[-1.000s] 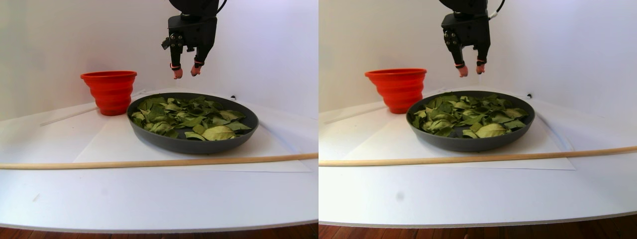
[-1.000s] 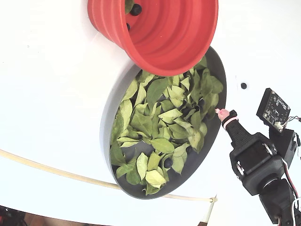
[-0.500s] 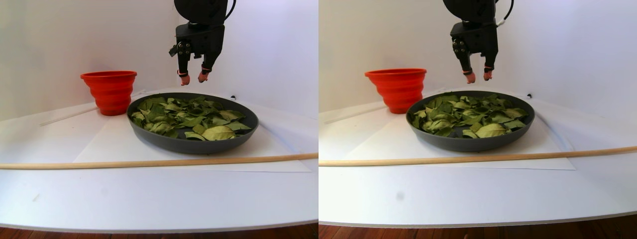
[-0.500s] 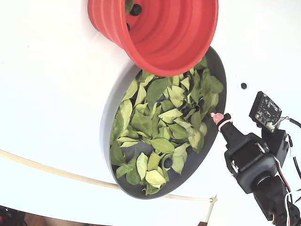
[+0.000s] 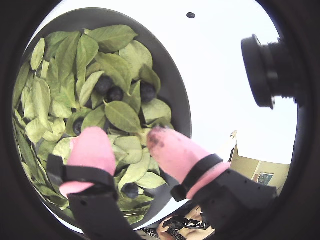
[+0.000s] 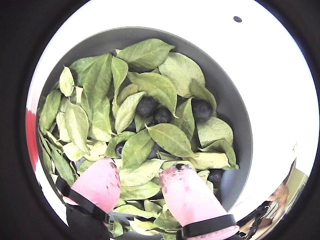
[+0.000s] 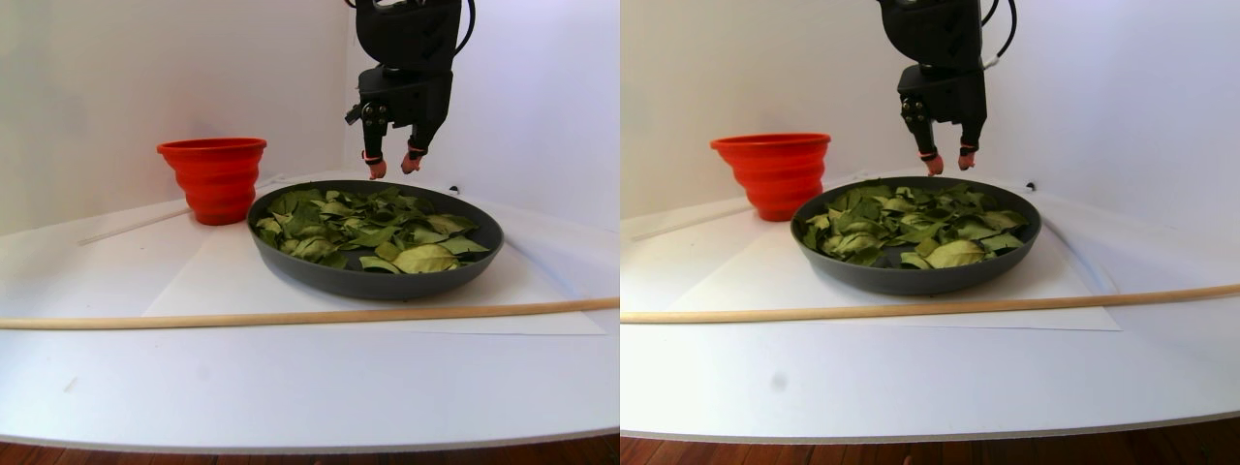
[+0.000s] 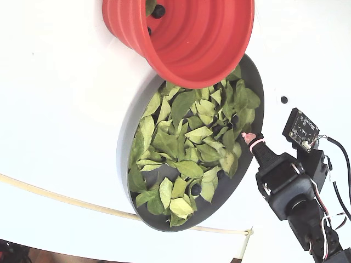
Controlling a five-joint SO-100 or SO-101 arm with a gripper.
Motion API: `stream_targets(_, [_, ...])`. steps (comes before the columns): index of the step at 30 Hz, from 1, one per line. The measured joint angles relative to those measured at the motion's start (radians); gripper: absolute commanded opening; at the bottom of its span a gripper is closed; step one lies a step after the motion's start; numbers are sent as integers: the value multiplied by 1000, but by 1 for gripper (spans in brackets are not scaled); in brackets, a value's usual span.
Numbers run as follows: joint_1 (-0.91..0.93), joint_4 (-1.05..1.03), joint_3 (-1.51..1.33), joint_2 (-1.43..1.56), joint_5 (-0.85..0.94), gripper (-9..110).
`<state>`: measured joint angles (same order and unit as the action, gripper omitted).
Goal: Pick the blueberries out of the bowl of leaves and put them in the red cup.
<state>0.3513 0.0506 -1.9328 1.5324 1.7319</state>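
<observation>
White walls are closing in a white bench at the back, with dark wooden floor showing under its front edge; a sheet of white paper is lying beneath the bowl, and a long thin wooden rod is stretching across in front of it; a small black dot is marking the surface just beyond the rim. The task is looking partly done; in the fixed view two dark berries are already sitting at the bottom of the red cup, which is standing just beside the bowl. Several blueberries are remaining among the leaves; in both wrist views a cluster of three is lying near the far side, with one more peeking between leaves nearer the middle and another close to the rim by the fingers. The hand is hovering above the rim side of the bowl, its pink fingertips standing apart and holding nothing; one tip is carrying a dark purplish stain. By my judgement, the cluster of three is making the easiest next target, though overlapping leaves are likely getting in the way of a clean pinch.
</observation>
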Motion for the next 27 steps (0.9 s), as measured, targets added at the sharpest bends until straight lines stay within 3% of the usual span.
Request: stream_targets(27, [9,0,202,-210,6,14])
